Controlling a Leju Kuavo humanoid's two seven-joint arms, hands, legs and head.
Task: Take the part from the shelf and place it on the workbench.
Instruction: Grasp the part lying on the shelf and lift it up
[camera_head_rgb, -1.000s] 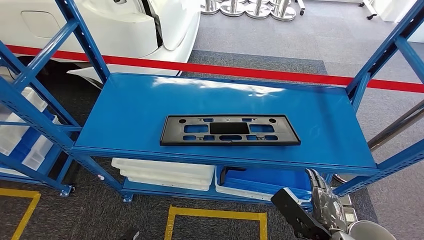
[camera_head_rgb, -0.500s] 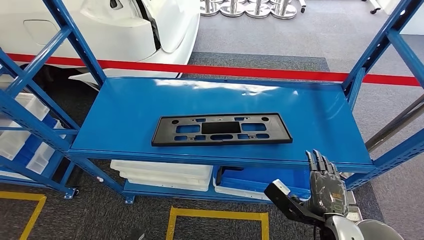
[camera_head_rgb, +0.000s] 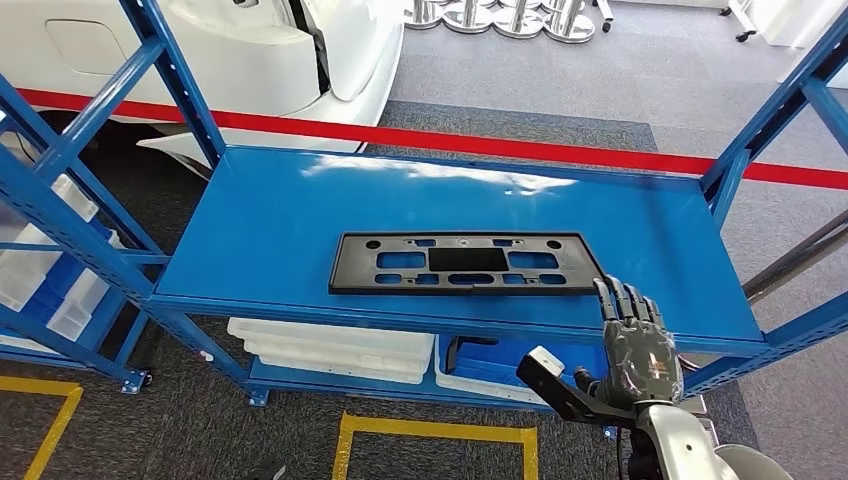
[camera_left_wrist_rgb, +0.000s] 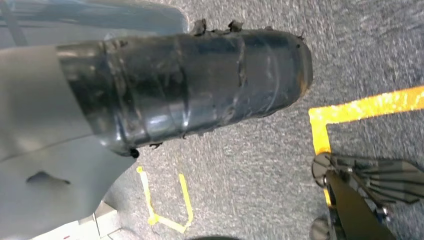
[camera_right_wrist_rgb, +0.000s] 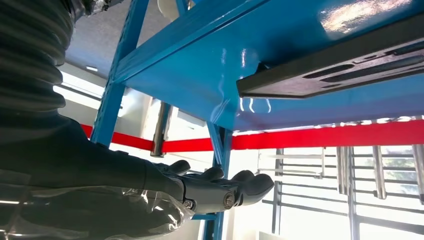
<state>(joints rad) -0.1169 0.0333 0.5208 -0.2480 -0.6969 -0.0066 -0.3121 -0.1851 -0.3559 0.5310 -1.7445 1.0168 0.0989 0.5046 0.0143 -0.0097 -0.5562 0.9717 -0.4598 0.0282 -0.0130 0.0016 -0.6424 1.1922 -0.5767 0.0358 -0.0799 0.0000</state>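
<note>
The part is a long flat black plate (camera_head_rgb: 466, 263) with several cut-outs, lying flat along the front of the blue shelf board (camera_head_rgb: 280, 230). My right hand (camera_head_rgb: 635, 335) is raised at the board's front edge, just off the plate's right end, fingers stretched out and holding nothing. In the right wrist view the hand (camera_right_wrist_rgb: 215, 192) is above the level of the plate (camera_right_wrist_rgb: 340, 70) and apart from it. My left arm hangs over the carpet; a grey part of the left hand (camera_left_wrist_rgb: 45, 165) shows there, its fingers hidden.
Blue uprights (camera_head_rgb: 70, 200) flank the shelf at both ends. On the lower shelf stand white bins (camera_head_rgb: 330, 345) and a blue bin (camera_head_rgb: 500, 365). A red band (camera_head_rgb: 480, 140) and a white car (camera_head_rgb: 250, 50) lie behind. Yellow tape (camera_head_rgb: 430, 430) marks the floor in front.
My right hand has risen from below the shelf to its front edge, close to the plate's right end. The camera has shifted a little; the plate lies as before.
</note>
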